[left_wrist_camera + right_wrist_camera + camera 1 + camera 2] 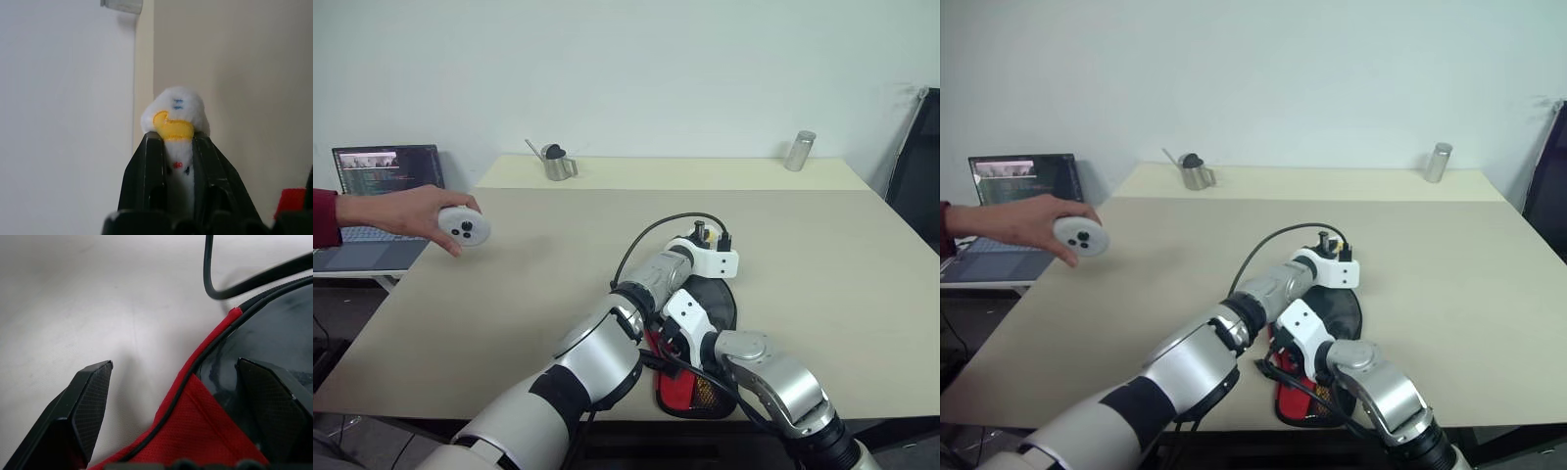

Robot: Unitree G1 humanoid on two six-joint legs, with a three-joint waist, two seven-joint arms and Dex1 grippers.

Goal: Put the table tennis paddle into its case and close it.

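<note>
The left pincer (178, 147) is pinching the fluffy white pompom charm (177, 110); it could slip out (soft fluff), while the wide-open right pincer (173, 396) is straddling the black-and-red fabric case (210, 440) edge.

bare table (822, 284) right of case (717, 305)

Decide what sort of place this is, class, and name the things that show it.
Probably a lab or office workroom, not a home: a plain beige table against a bare white wall, an open laptop showing code on a side desk, and a person's hand holding a white controller.
</note>
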